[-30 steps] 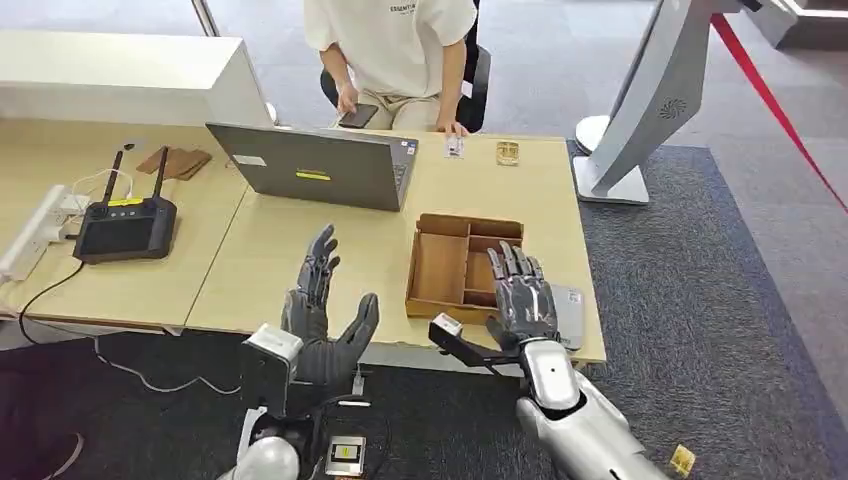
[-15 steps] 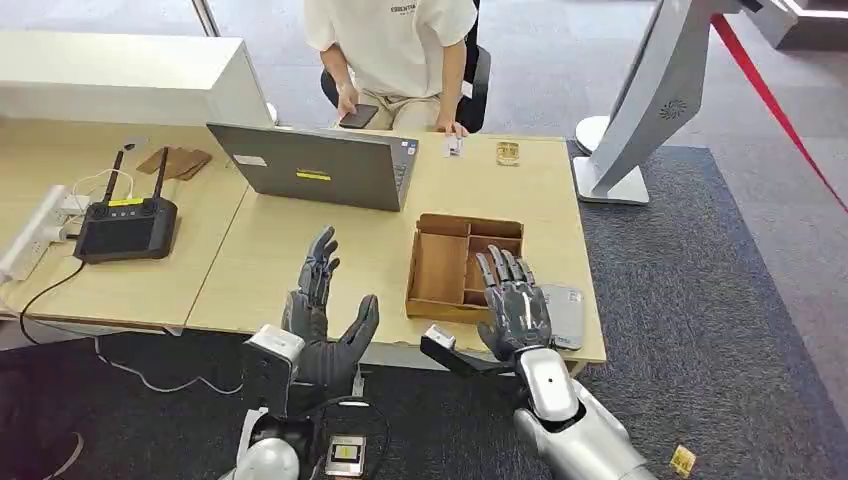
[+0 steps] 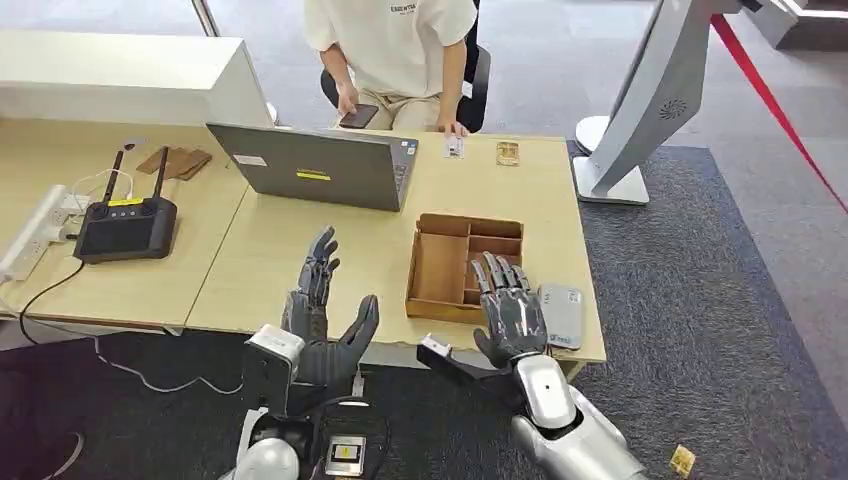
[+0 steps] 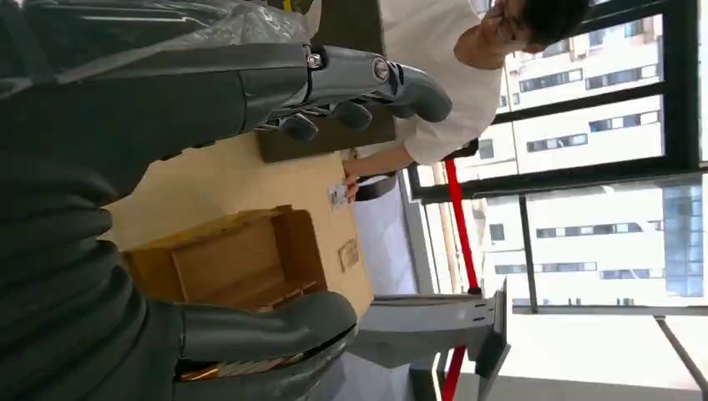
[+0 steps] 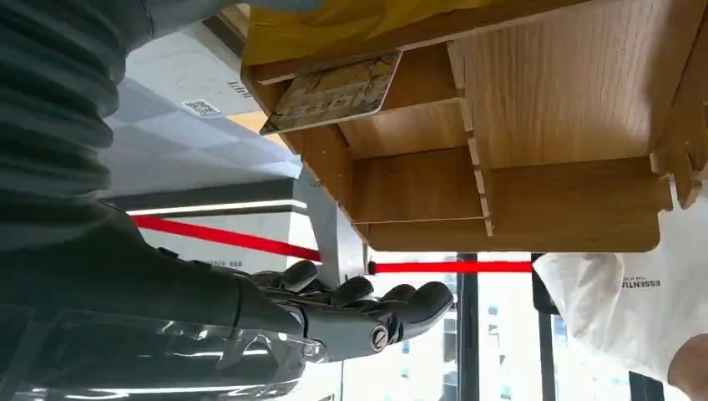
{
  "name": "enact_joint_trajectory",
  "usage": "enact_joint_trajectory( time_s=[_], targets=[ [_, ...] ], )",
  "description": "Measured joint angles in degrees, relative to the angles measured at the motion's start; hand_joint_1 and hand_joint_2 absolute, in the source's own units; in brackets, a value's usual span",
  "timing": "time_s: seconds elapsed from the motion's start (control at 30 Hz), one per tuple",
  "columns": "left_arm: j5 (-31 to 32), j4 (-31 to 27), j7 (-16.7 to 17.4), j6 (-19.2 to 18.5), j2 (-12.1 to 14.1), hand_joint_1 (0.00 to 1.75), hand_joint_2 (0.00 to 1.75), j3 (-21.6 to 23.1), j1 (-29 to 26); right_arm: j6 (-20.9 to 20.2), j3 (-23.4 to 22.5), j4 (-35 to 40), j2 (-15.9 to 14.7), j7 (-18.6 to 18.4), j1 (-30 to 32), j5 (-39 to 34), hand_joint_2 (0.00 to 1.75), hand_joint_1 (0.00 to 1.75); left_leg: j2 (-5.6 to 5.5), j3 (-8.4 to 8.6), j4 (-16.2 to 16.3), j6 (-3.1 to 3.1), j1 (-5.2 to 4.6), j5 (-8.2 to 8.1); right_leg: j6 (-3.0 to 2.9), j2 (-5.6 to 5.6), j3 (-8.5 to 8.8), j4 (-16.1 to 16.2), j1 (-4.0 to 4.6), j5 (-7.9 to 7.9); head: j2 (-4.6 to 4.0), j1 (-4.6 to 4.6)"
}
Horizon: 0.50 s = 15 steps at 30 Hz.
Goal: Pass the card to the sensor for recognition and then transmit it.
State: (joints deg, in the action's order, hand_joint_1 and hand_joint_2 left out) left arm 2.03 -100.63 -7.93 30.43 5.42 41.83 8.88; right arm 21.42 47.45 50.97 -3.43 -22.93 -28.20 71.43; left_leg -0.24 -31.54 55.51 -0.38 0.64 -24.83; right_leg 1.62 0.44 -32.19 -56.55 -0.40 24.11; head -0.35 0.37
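Right hand [image 3: 511, 312], fingers spread, empty, hovers over wooden tray [image 3: 441, 266] near desk's front-right corner. Card [image 5: 332, 92] in tray compartment: thin, stiff, light, likely slippery; pinch exposed edge. Left hand [image 3: 322, 310] open, idle.

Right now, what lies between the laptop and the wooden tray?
In the head view, bare tabletop: nothing sits between the laptop and the wooden tray. The right robot hand hovers at the tray's near edge.
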Motion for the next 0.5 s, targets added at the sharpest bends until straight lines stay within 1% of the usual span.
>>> enact_joint_trajectory(
  time_s=[0.2, 0.5],
  targets=[
    [0.0, 0.0, 0.0, 0.0, 0.0, 0.0, 1.75, 0.0, -0.03, 0.0, 0.0, 0.02, 0.0, 0.0, 0.07, 0.0, 1.75, 0.0, 0.0, 0.0, 0.0, 0.0, 0.0, 0.0, 0.0, 0.0, 0.0, 0.0, 0.0, 0.0, 0.0, 0.0],
    [-0.77, 0.02, 0.0, 0.0, 0.0, 0.0, 1.75, 0.02, 0.18, -1.03, 0.18, -0.02, 0.07, 0.44, -0.07, 0.04, 1.75, 0.0, 0.0, 0.0, 0.0, 0.0, 0.0, 0.0, 0.0, 0.0, 0.0, 0.0, 0.0, 0.0, 0.0, 0.0]
  ],
)
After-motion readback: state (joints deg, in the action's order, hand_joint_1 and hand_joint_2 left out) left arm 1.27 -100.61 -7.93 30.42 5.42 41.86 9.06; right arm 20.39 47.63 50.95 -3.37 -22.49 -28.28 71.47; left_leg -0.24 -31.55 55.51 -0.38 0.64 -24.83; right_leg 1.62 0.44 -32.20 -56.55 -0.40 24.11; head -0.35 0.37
